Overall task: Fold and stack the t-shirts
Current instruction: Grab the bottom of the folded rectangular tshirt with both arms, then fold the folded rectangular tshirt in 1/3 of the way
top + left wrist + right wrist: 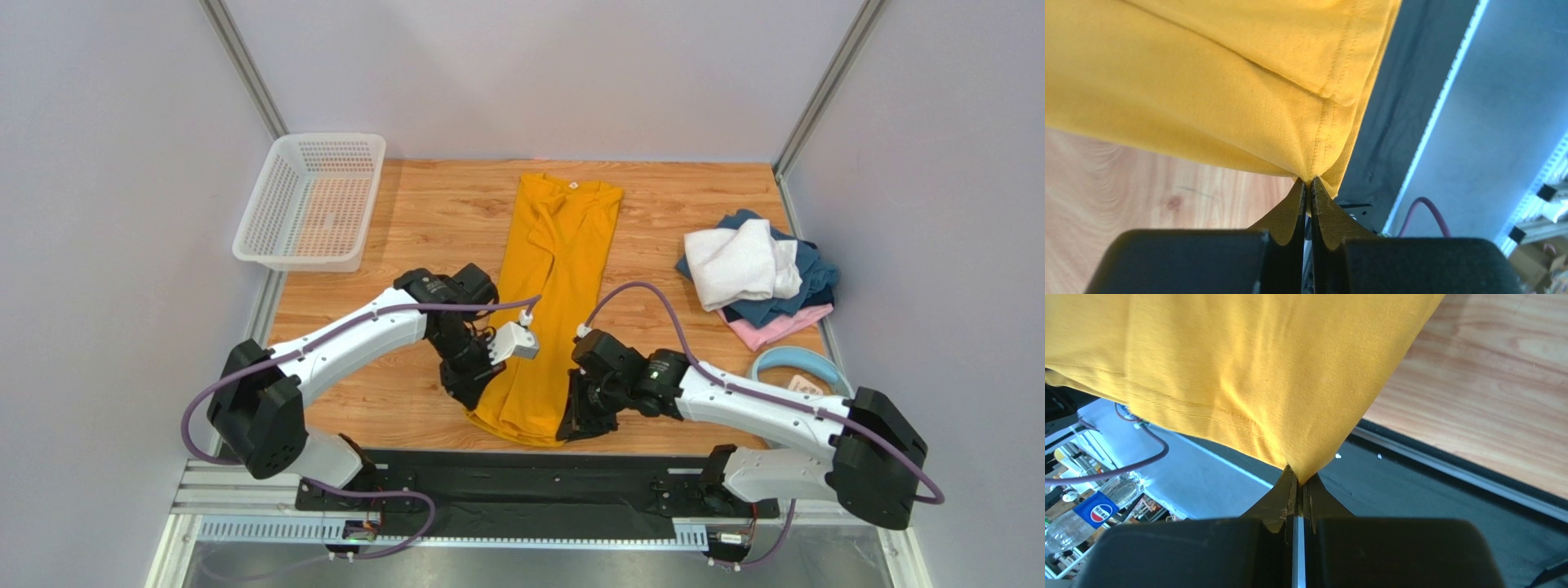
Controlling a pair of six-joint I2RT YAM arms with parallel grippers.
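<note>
Your mustard-yellow short-sleeved t-shirt (pixel 558 263) lies mid wooden surface (pixel 405 221). It's folded lengthwise into a narrow strip, collar at the far end, hem at the near edge by the black base rail (pixel 528 484).

Left pincer (pixel 1309 182): fingers together, clamped on the hem's left corner. Cloth bunches to a peak right at the tips, with a stitched seam running into the grip.

Right pincer (pixel 1298 478): same, fingers closed on the hem's right corner, fabric pulled to a point at the tips.

From above you see both pincers flanking the near end of the strip, one on each side, arms angled inward. The rest of the shirt lies flat on the wood with a few long creases.

The other tees sit in a loose heap at the right edge, well apart from the yellow one. Crumpled white t-shirt (pixel 736 263) on top, dark blue t-shirt (pixel 816 288) under it, pink t-shirt (pixel 775 328) at the bottom, poking out on the near side. None of them is folded.

Light-blue round container stands just beside that heap on its near side, partly hidden by your right arm. White plastic mesh basket (pixel 309 202) sits at the far-left corner.
</note>
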